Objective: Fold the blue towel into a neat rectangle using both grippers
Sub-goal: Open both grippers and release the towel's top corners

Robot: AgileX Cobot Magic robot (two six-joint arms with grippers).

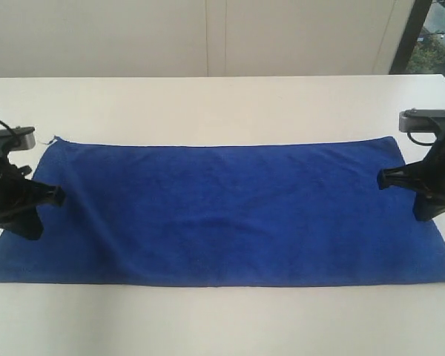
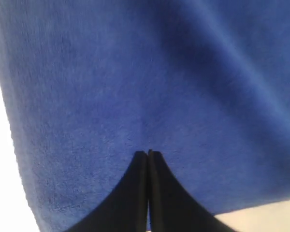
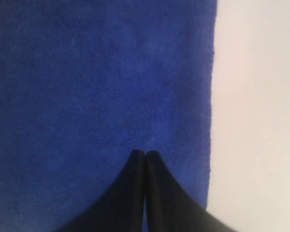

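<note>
Entry: deep royal-blue terry towel (image 1: 222, 215), a long rectangle. It lies spread flat and unfolded on the white tabletop (image 1: 208, 104), long sides running left to right, with a faint diagonal crease near its left end. A small loose thread (image 1: 55, 138) sits at the far left corner.

Left black metal claw (image 1: 57, 195): at the towel's left short edge, narrow fingers pressed together, tips over the cloth.

Right black metal claw (image 1: 380, 179): at the right short edge, fingers likewise pressed together.

Whether either tip touches the pile cannot be told.
</note>
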